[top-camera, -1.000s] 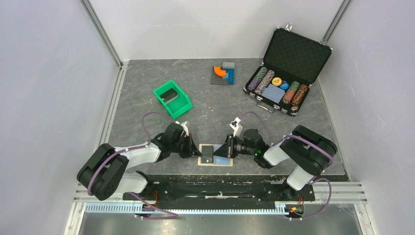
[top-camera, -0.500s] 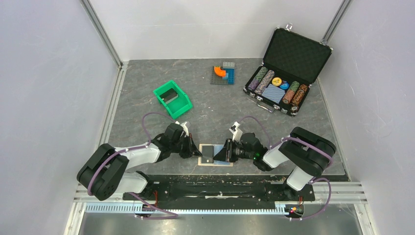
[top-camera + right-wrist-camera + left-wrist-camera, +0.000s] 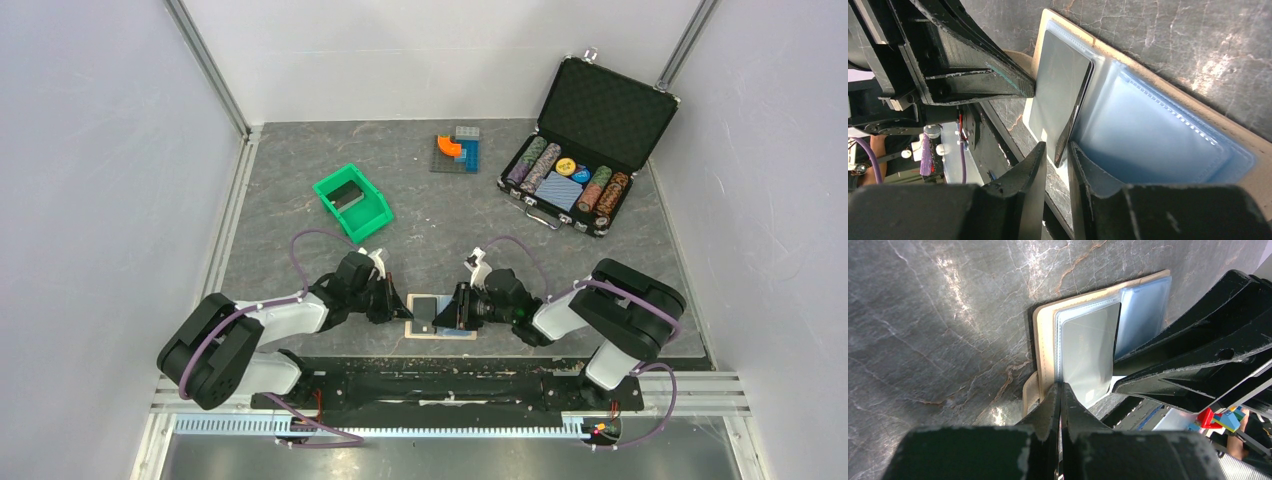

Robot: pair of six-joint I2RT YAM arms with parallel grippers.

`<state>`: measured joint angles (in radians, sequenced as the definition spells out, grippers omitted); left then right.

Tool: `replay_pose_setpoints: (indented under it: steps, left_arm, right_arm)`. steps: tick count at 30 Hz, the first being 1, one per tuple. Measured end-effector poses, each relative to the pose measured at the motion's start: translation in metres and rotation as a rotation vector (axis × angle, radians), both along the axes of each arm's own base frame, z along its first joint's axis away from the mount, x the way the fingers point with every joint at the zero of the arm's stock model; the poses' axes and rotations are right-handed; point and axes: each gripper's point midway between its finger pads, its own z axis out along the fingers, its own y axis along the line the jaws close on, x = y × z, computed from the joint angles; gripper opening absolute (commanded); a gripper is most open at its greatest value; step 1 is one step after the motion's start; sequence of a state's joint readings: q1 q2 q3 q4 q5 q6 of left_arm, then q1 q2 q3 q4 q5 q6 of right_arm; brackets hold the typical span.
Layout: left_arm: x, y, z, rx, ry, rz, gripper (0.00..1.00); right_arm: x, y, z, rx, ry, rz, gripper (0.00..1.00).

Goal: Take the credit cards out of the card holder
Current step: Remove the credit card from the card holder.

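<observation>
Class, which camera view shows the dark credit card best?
Right wrist view: the credit card is large, with one edge lifted off the blue pocket of the card holder. The left wrist view shows only its flat face; the top view, a tiny dark patch.

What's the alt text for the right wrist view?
A dark grey credit card tilts up off one half of an open, tan-edged card holder with light blue pockets, its lower edge between the slightly parted fingers of the right gripper. The left gripper, shut, comes in from the upper left beside the card, all over a dark marbled table.
</observation>
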<state>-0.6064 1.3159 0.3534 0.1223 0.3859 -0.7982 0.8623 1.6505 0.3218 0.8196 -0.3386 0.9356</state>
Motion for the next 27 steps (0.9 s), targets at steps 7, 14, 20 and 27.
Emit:
replay_pose_setpoints:
  steps: [7, 14, 20, 27]
  left_arm:
    - [-0.0002, -0.0001, 0.0000, -0.001, 0.002, 0.002, 0.02]
    - [-0.0004, -0.0002, -0.0001, -0.005, 0.003, 0.005, 0.02]
    - [-0.0004, -0.0004, -0.0001, -0.008, 0.002, 0.006, 0.02]
    - [-0.0006, -0.0005, -0.0001, -0.011, 0.008, 0.013, 0.02]
  right_arm:
    - [0.0005, 0.0019, 0.0008, 0.006, 0.018, -0.012, 0.23]
    - [-0.0013, 0.0023, 0.0018, 0.065, 0.046, -0.041, 0.20]
    - [-0.0028, 0.0022, 0.0008, 0.097, 0.060, -0.053, 0.18]
    - [-0.0029, 0.0022, -0.0004, 0.099, 0.060, -0.052, 0.06]
